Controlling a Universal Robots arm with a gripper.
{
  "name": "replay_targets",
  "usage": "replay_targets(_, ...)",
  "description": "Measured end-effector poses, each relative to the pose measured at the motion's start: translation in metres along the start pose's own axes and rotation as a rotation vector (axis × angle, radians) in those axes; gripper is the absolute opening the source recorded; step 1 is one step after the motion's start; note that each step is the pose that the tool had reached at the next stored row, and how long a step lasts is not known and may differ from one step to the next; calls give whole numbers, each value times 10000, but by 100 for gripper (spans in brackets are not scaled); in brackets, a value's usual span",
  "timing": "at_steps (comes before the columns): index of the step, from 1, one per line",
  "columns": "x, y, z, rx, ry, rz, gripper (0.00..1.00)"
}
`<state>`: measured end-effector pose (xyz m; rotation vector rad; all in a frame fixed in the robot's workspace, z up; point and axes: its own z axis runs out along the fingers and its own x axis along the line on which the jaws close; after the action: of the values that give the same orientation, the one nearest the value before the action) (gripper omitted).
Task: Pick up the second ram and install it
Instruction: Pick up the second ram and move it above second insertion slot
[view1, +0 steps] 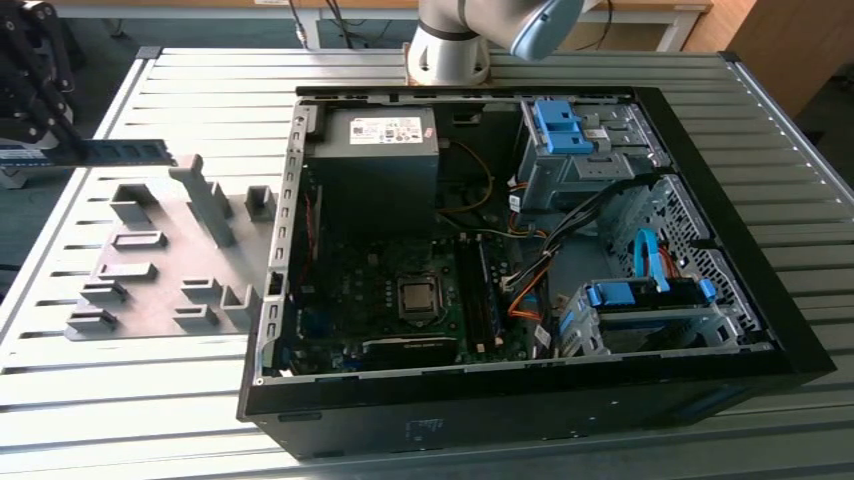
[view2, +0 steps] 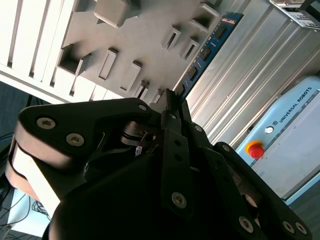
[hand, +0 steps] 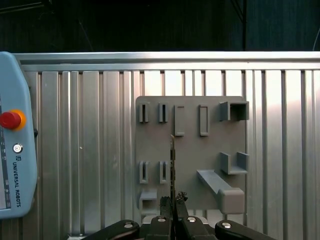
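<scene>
The gripper (hand: 173, 204) was clamped tight on the second ram (hand: 172, 160). Its black fingers (hand: 164, 205) were pressed together on the middle of the board, and the ends stuck out on both sides. In the first wrist view the stick was edge-on, just a thin dark line. The second wrist view showed its blue face and a row of black chips.

In the exterior view, the ram was held level in the air over the far end of the grey holder plate (hand: 190, 150). It was close to one of the plate's taller posts, but I couldn't tell if it was touching.

The plate lay flat on the slatted metal bench (hand: 90, 150), near the bench edge on the exterior view's left. The open PC case (view1: 534, 410) sat just beside the plate, on the exterior view's right. It was lying on its side, so you could see the power supply (view1: 374, 150) and motherboard (view1: 400, 290). The arm's base (view1: 447, 50) stood at the far edge of the bench, behind the case. A teach pendant (hand: 17, 150) with a red stop button rested on the bench, well apart from the plate.
</scene>
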<state>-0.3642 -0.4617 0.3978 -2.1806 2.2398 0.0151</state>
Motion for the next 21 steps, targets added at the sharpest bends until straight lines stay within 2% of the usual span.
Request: replay_targets(21,-2,-93,1,1,0,0,14)
